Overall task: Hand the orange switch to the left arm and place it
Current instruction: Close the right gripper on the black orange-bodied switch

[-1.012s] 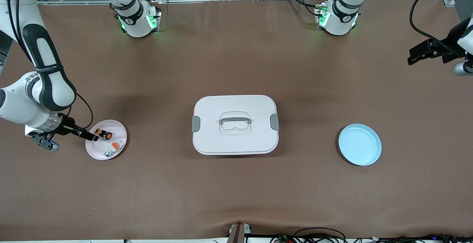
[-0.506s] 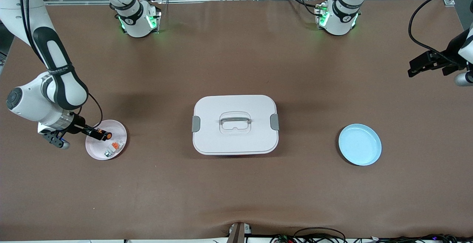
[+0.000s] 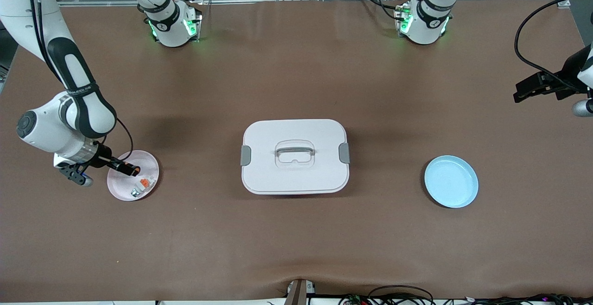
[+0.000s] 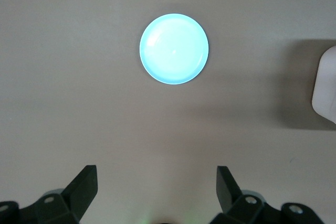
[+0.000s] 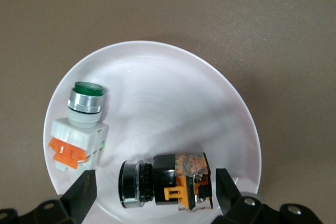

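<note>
Fingers of the right gripper (image 5: 152, 195) stand apart astride the orange switch (image 5: 165, 181) lying in the pink plate (image 3: 150, 163), ready to grasp, while the left gripper (image 4: 156, 192) waits open over bare table near the blue plate (image 3: 451, 181), clear of the box (image 3: 294, 156).

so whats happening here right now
The right gripper is down at the pink plate, fingers open either side of the orange switch, not yet closed on it. A green-capped switch lies beside it. The left gripper waits open above the table near the blue plate. The white box sits between the plates.
</note>
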Robot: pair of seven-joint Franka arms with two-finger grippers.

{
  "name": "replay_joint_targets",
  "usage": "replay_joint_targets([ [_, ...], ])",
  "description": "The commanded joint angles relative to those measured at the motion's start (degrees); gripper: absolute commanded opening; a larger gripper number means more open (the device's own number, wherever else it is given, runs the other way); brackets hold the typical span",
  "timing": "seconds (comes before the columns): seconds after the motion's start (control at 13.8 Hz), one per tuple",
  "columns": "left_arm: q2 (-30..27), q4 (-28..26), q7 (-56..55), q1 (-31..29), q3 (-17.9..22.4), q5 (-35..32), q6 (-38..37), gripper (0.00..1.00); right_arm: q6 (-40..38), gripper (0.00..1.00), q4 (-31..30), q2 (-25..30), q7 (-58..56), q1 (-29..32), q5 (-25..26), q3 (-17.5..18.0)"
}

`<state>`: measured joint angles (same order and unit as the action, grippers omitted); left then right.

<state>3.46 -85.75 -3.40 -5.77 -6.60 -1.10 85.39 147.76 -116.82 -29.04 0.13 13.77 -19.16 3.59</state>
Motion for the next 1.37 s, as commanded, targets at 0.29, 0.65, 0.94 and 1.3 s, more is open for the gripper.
replay_joint_targets([
  [0.29, 1.28, 0.76, 1.11, -0.11, -0.17, -0.04, 0.39, 1.00, 2.36, 1.00, -1.21, -0.76, -2.59, -0.41, -1.23, 0.10],
  [0.65, 3.04, 0.67, 0.94, 0.50, -0.17, -0.13, 3.72, 1.00, 2.36, 1.00, -1.65, -0.76, -2.68, -1.47, -1.23, 0.10],
  [0.94, 4.27, 0.49, 0.94, 0.59, -0.34, -0.39, 4.08, 1.00, 2.36, 1.00, -1.65, -0.84, -4.00, -1.20, -1.23, 0.10],
  [1.3, 4.89, 0.41, 0.85, 0.68, -0.61, -0.39, 4.08, 1.00, 2.36, 1.00, -1.04, -0.76, -5.14, -0.85, -1.23, 0.10],
])
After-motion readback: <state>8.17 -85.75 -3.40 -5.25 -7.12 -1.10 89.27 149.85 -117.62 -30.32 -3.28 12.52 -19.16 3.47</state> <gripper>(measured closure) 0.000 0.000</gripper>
